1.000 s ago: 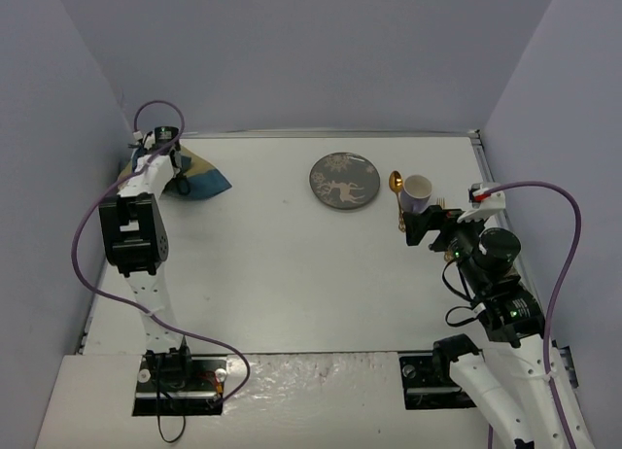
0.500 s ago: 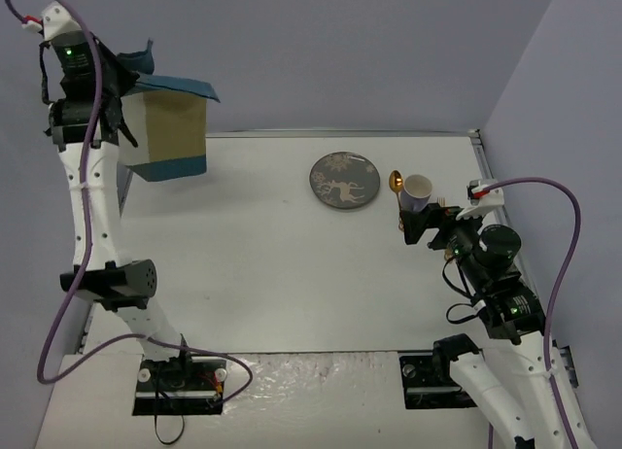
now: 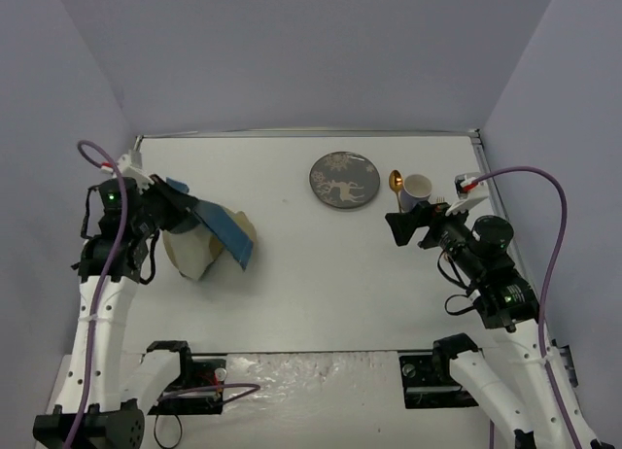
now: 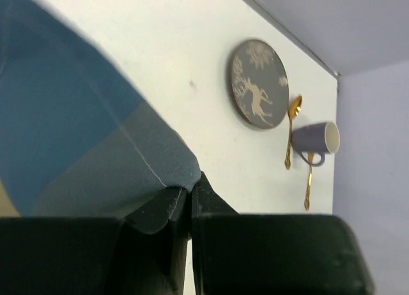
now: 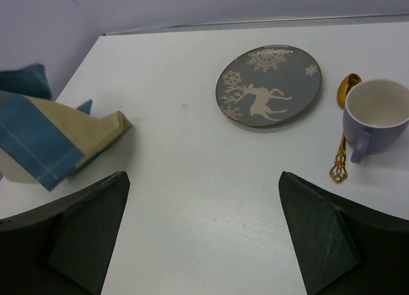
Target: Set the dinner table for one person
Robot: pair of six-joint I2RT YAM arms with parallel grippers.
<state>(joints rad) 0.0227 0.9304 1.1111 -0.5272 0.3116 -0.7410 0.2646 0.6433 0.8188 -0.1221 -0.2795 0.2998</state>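
My left gripper (image 3: 181,209) is shut on one edge of the blue-and-tan checked placemat (image 3: 212,241). The cloth hangs folded over the left side of the white dinner table (image 3: 311,284). In the left wrist view the jaws (image 4: 190,193) pinch the cloth's hem (image 4: 77,135). My right gripper (image 3: 406,225) stands open above the table's right half with nothing between its fingers (image 5: 77,234). In its own view it points at the plate (image 5: 54,138) and bare tabletop (image 5: 204,205).
A grey plate with a deer pattern (image 3: 344,181) lies at the back middle. Right of it are a gold spoon (image 3: 396,183) and a lilac mug (image 3: 418,189). In the left wrist view a gold fork (image 4: 308,183) lies by the mug (image 4: 316,138). Grey walls enclose the table.
The left arm swung the placemat up from the back left corner over the table's left side. The right gripper shifted slightly left and stayed open.
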